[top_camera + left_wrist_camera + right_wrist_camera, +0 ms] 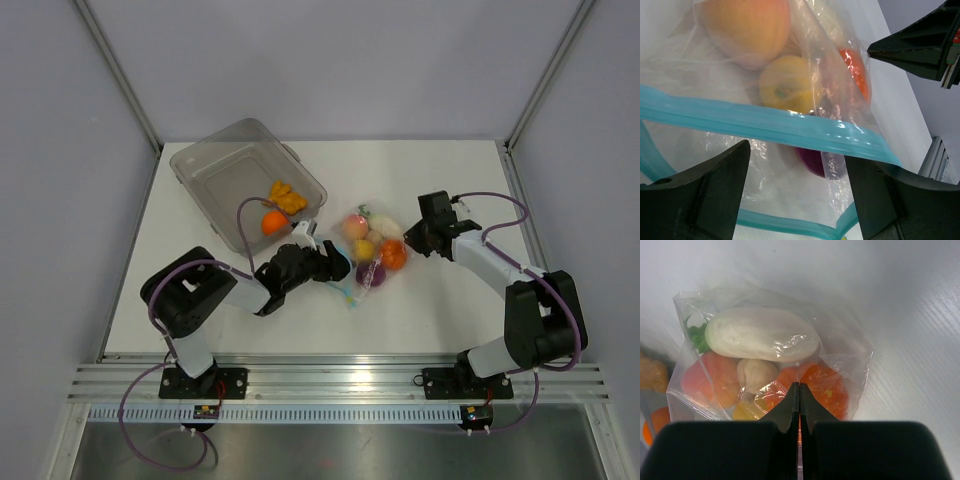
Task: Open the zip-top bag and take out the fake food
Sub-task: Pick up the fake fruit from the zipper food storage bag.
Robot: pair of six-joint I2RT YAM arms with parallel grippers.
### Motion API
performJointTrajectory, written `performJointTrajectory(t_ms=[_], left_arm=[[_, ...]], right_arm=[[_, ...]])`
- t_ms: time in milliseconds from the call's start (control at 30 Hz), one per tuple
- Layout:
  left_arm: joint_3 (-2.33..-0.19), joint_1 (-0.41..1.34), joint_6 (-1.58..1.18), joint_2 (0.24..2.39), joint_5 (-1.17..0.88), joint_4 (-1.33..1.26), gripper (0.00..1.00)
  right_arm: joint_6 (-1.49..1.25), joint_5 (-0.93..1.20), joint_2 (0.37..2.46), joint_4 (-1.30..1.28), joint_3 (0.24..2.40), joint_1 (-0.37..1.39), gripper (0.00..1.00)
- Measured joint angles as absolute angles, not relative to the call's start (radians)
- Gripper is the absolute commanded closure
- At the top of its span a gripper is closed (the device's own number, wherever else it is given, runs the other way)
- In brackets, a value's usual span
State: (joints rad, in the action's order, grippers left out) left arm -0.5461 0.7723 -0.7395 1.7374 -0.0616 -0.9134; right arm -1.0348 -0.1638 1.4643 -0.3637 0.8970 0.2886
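The zip-top bag (372, 262) lies mid-table, and through its clear film shows fake food: a peach (355, 226), a white piece (378, 222), an orange one (393, 254), a yellow one (364, 249) and a purple one (371, 272). My left gripper (338, 265) is at the bag's zip end. Its jaws (797, 195) stand open astride the parted mouth, with one light-blue zip strip (765, 122) above and the other below. My right gripper (408, 240) sits at the opposite end. Its fingers (800, 386) are shut on the bag's film, in front of the white radish (760, 335).
A rigid clear tub (215, 170) sits tilted at the back left. It holds an orange fruit (273, 223) and a yellow piece (288, 197). White walls and metal posts bound the table, and an aluminium rail runs along the near edge.
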Motion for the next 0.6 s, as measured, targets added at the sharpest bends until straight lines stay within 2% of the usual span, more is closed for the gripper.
performJointTrajectory(t_ms=[600], left_arm=[[-0.568, 0.772, -0.788, 1.835, -0.120, -0.940, 0.21]], right_arm=[[-1.011, -0.163, 1.457, -0.353, 0.888, 0.288, 1.00]])
